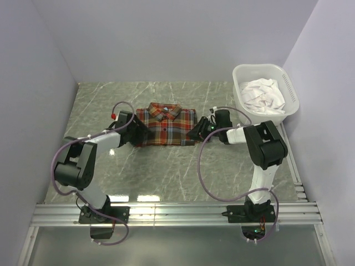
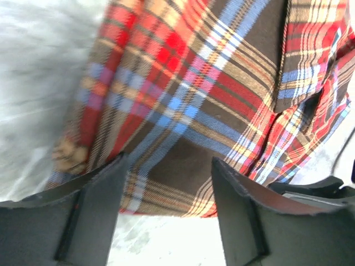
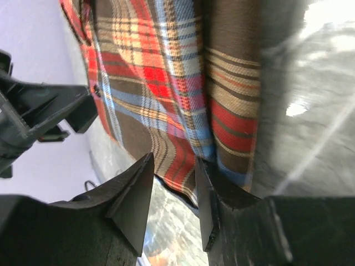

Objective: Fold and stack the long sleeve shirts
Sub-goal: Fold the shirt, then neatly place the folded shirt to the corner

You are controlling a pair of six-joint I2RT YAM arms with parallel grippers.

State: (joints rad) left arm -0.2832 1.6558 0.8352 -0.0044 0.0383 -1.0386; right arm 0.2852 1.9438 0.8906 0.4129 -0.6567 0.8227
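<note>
Basket point(image 1: 258, 67) of white plastic, at the upper right of the overhead view, stands against the right wall and holds a crumpled white cloth point(image 1: 264, 95) that fills most of it; what kind of garment that cloth is cannot be told. The basket stands well apart from the plaid shirt point(image 1: 166, 126), which lies folded into a compact rectangle at the centre of the grey marbled table point(image 1: 177, 166), collar toward the top of the frame and buttoned front upward.

The left gripper point(image 1: 140, 133) sits low at the shirt's left edge. In the left wrist view its fingers point(image 2: 100, 199) stand wide apart, the plaid cloth point(image 2: 188, 100) spreads beyond them, and nothing is clamped between them.

The right gripper point(image 1: 195, 133) sits at the shirt's right edge. In the right wrist view its fingers point(image 3: 133, 194) are separated by a narrow gap through which the table shows, and the lower hem of the folded shirt point(image 3: 166, 83) reaches the fingertips. Whether any cloth is pinched there cannot be told.
</note>
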